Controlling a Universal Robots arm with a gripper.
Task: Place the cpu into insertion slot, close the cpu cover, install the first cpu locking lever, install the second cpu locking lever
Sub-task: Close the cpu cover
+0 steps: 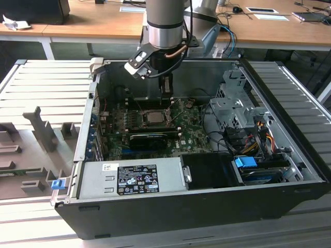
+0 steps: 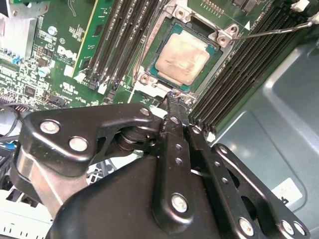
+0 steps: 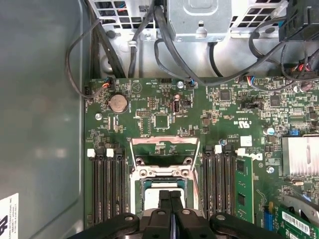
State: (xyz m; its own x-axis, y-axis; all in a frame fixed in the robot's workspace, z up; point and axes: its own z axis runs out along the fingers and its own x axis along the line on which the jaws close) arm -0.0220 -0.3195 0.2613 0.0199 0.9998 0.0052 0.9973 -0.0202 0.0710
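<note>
An open PC case (image 1: 289, 155) lies on a ribbed grey table (image 1: 46, 88), with wooden desks (image 1: 103, 20) behind it and grey blocks (image 1: 41, 129) on the table at the exterior view's left. Inside, the green board (image 3: 234, 114) covers the case floor, walled in by a power supply (image 1: 129, 178) along the near edge, a drive cage (image 1: 232, 103) at the exterior view's right and the bare case wall (image 3: 40, 124). Black cables (image 3: 164, 45) hang over the board's edge by the drive cage. The arm comes straight down through the open top, and the gripper (image 2: 172, 95) hangs low over the edge of the slot (image 2: 222, 36), its jaws clenched together with nothing between them. The cpu (image 2: 182, 59) lies flat in the slot, its beige top bare. The cover (image 3: 164, 141) seems swung back off it, with green board showing through its window. A thin lever (image 2: 269, 32) juts out past one corner of the slot. Long memory slots (image 3: 107, 184) run close along both sides, so the free room is mostly overhead
</note>
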